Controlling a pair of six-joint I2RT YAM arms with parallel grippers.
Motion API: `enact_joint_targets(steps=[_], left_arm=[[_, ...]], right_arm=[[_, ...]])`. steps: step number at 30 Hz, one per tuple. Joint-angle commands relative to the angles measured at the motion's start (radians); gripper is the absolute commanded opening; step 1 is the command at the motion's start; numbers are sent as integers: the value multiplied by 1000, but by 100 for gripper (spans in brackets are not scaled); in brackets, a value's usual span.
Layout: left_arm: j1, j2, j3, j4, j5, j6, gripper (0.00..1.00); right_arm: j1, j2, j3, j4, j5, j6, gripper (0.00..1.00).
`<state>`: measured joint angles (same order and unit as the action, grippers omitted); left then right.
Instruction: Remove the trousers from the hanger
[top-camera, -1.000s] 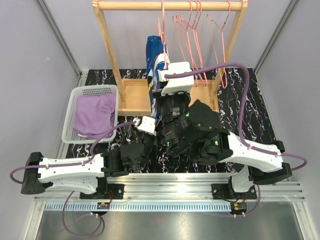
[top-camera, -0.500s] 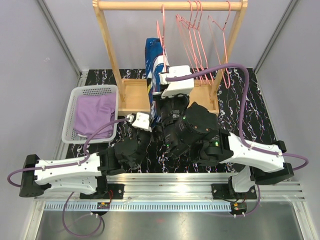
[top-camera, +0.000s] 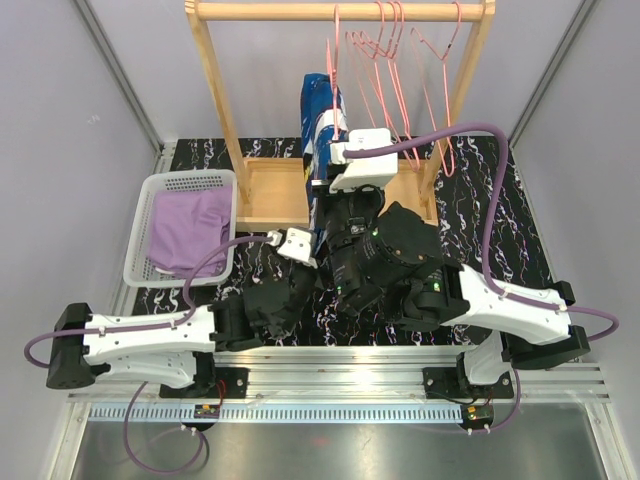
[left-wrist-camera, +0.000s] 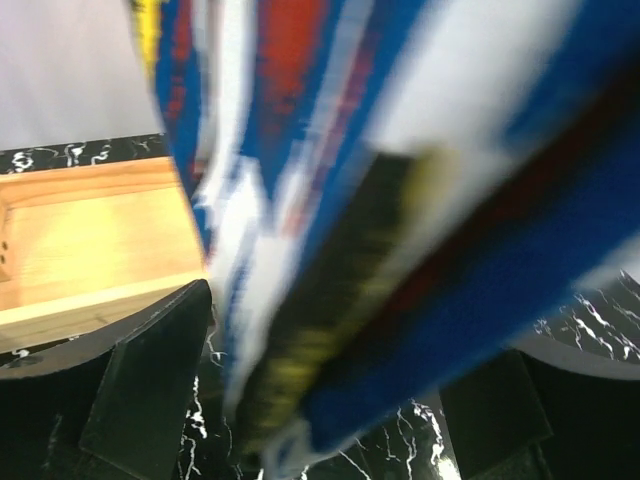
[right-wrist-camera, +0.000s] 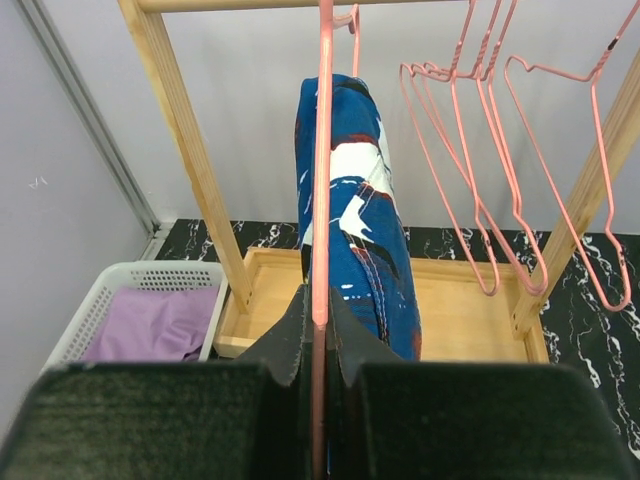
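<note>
The dark blue trousers (right-wrist-camera: 362, 235) with white, red and yellow splashes hang folded over a pink wire hanger (right-wrist-camera: 322, 150) on the rail. My right gripper (right-wrist-camera: 318, 325) is shut on the hanger's lower wire, just in front of the cloth. In the top view these trousers (top-camera: 320, 115) hang above the rack base. Their lower end (left-wrist-camera: 400, 200), blurred, hangs between the wide-apart fingers (left-wrist-camera: 150, 385) of my open left gripper (left-wrist-camera: 330, 400); I cannot see either pad pressing it. The lilac trousers (top-camera: 190, 232) lie in the white basket (top-camera: 190, 181).
The wooden rack (top-camera: 213, 90) has a tray-like base (top-camera: 268, 190). Several empty pink hangers (top-camera: 400, 70) hang to the right on the rail. The basket stands at the left of the marbled black tabletop (top-camera: 520, 240). Grey walls close in both sides.
The hanger and blue trousers have shifted slightly right. My left gripper has moved right under the cloth's lower end and its jaws have widened.
</note>
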<state>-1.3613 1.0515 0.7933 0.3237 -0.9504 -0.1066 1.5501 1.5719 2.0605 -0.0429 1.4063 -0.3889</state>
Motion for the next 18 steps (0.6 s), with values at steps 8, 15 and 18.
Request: enact_joint_targets(steps=[8,15,18], left_arm=[[-19,2,95,141,-63,73,91],[-19,-51,92,132,-54,139,78],[-21,-67,70,103,-22,125,79]], right_arm=[[-7,-13,32,-182,-47,285,0],[-15,-41,1,-195,-47,299,0],[-36,-44,7,-189,-49,280,0]])
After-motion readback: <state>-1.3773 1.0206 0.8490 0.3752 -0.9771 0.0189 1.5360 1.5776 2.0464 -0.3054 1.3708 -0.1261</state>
